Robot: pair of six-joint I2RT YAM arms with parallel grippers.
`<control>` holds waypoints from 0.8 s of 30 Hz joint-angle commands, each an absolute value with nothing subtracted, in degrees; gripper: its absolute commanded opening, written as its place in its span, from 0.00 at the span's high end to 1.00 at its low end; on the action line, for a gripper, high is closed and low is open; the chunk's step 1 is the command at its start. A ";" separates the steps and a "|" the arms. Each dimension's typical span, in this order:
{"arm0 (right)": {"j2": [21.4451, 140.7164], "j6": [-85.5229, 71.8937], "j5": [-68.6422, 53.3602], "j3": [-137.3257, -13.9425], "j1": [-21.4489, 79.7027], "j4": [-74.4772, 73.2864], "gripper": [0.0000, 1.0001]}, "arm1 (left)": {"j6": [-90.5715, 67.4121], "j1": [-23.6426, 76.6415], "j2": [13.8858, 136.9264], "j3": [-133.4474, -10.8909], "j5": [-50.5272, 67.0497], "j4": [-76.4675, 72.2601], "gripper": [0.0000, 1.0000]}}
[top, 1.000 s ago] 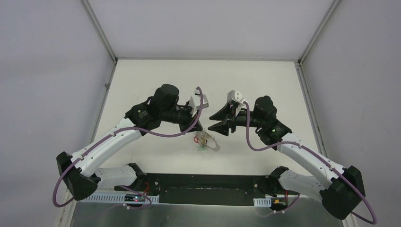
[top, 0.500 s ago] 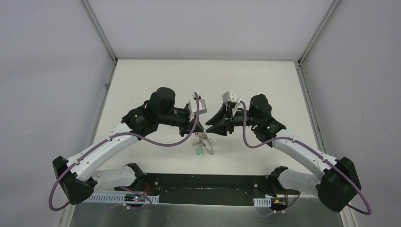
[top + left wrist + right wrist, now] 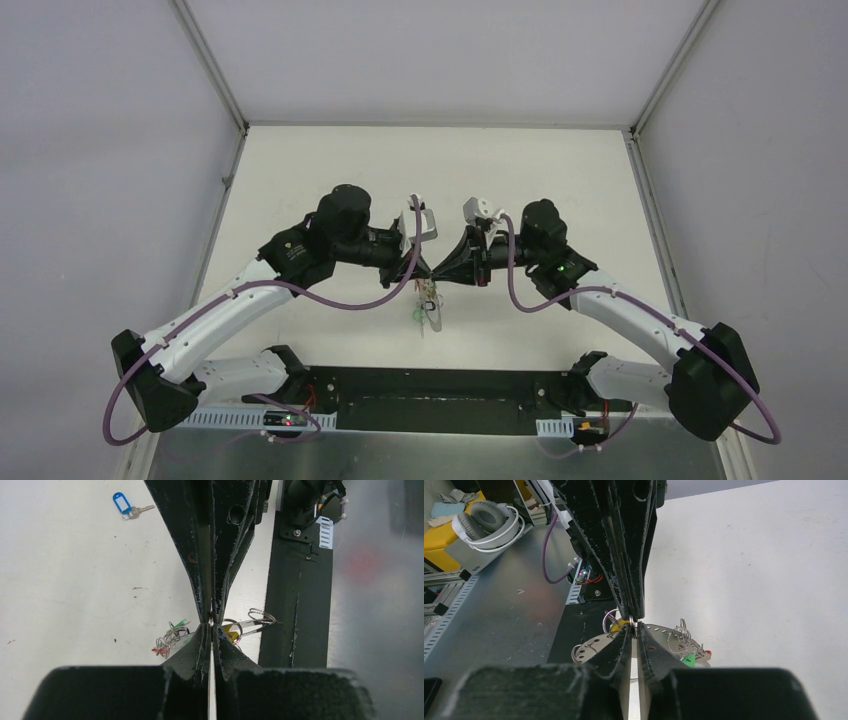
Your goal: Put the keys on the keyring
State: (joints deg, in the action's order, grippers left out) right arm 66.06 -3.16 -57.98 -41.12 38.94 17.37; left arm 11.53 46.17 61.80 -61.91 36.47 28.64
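1. Table (image 3: pixel 330 170): pale and bare apart from marks and a blue-tagged key. The black base plate (image 3: pixel 300 605) lies along its 6 o'clock edge, directly under the work.
2. Left gripper (image 3: pixel 424 274) and right gripper (image 3: pixel 441 274) meet tip to tip at table centre. Left fingers are pressed together, apparently pinching the keyring's wire. Right fingers are nearly together with a thin slit between them; cannot tell if anything is gripped.
3. Keyring (image 3: pixel 591 646): hangs edge-on at 6 o'clock below the tips, clear of the table. It looks light, thin, springy and slick. Judgement: grip the wire close to its opening and squarely, or it will twist out.
4. Keys (image 3: pixel 170 639): a green- and red-tagged bunch dangles beside a yellow-tagged key (image 3: pixel 231 630). They are loose and likely to swing. The dangling tags crowd the tips and hide the opening.
5. Blue-tagged key (image 3: pixel 125 507): alone on the table at 11 o'clock in the left wrist view, well apart from the bunch. Judgement: not yet threaded.
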 commanded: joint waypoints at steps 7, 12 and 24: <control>65.11 -1.33 -58.53 -40.64 39.53 20.26 1.00 | 11.42 46.84 60.42 -62.73 36.99 24.17 0.89; 61.55 4.32 -58.85 -37.69 39.54 20.47 1.00 | 9.12 46.93 58.01 -62.85 33.98 23.64 0.55; 48.83 30.81 -58.30 -31.82 40.05 13.01 1.00 | 10.61 46.93 49.44 -54.72 37.17 17.56 0.50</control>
State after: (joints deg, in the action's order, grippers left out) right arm 53.08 16.51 -57.76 -32.08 39.44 14.81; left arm 8.62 46.19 51.88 -58.24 34.74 22.37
